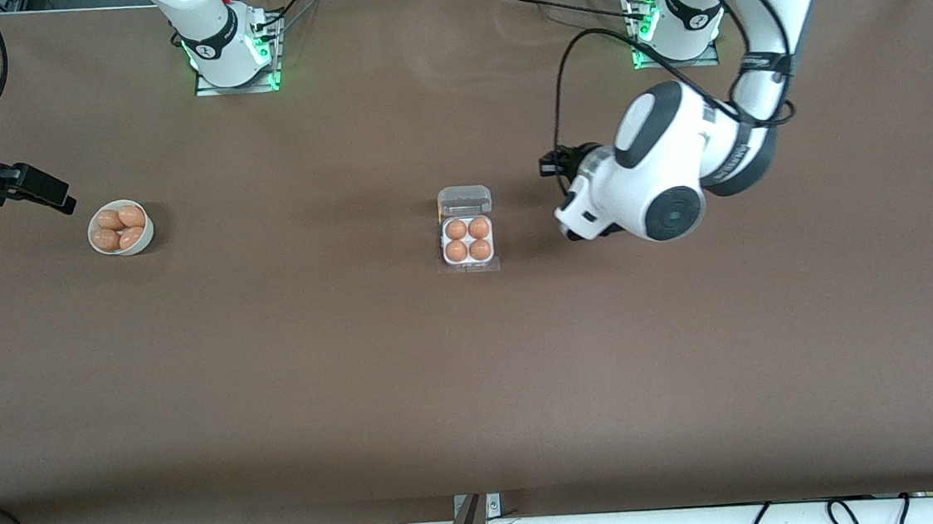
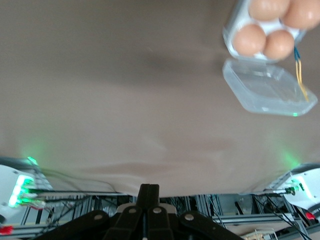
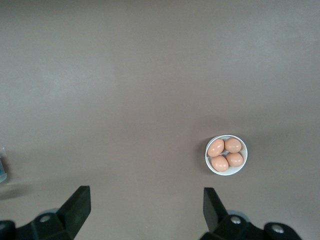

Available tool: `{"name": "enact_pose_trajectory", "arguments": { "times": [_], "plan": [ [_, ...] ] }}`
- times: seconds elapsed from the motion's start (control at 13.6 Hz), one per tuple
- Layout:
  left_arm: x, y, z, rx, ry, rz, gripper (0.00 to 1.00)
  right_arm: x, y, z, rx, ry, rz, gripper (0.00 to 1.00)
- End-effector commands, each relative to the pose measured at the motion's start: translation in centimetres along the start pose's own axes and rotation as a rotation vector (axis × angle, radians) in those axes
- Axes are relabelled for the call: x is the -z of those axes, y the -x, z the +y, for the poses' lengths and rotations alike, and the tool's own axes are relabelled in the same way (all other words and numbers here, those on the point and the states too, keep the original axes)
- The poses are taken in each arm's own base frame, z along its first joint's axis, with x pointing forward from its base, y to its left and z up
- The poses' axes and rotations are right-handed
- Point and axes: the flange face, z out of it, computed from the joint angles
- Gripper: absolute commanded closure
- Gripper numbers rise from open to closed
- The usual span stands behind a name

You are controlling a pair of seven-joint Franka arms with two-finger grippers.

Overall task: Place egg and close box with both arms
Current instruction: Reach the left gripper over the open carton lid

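Note:
The box (image 1: pixel 444 242) sits at the table's middle, its clear lid (image 1: pixel 464 200) lying open toward the robots' bases. Every cell holds a brown egg (image 1: pixel 456 229), all alike. My left gripper (image 1: pixel 557 161) is shut and empty, raised beside the box toward the left arm's end. In the left wrist view its fingers (image 2: pixel 148 192) are pressed together, with the box (image 2: pixel 230 42) and lid (image 2: pixel 267 92) off to one side. My right gripper (image 1: pixel 32 189) is open and empty, up over the right arm's end of the table beside the bowl; its own view (image 3: pixel 145 205) shows bare table between the jaws.
A round white bowl (image 1: pixel 144 237) with several brown eggs stands near the right arm's end of the table; it also shows in the right wrist view (image 3: pixel 226 173). Brown tabletop surrounds the box. Cables hang along the table's near edge.

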Motion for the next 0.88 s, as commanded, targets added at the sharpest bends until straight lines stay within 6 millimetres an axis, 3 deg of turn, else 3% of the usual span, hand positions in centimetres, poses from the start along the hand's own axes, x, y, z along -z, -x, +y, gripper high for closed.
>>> {"name": "enact_pose_trajectory", "arguments": {
  "times": [0.0,0.44,0.81],
  "plan": [
    [-2.0,0.4,3.3,0.034,-0.001,-0.037,1.00,0.6,-0.1,-0.1,0.001,-0.016,0.008,0.00],
    [-6.4,0.3,11.0,0.089,-0.032,-0.009,1.00,0.6,-0.1,-0.2,0.003,-0.016,0.008,0.00],
    [-10.7,-0.2,13.7,0.089,-0.045,0.021,1.00,0.6,-0.1,-0.2,0.003,-0.016,0.008,0.00]
  ]
}}
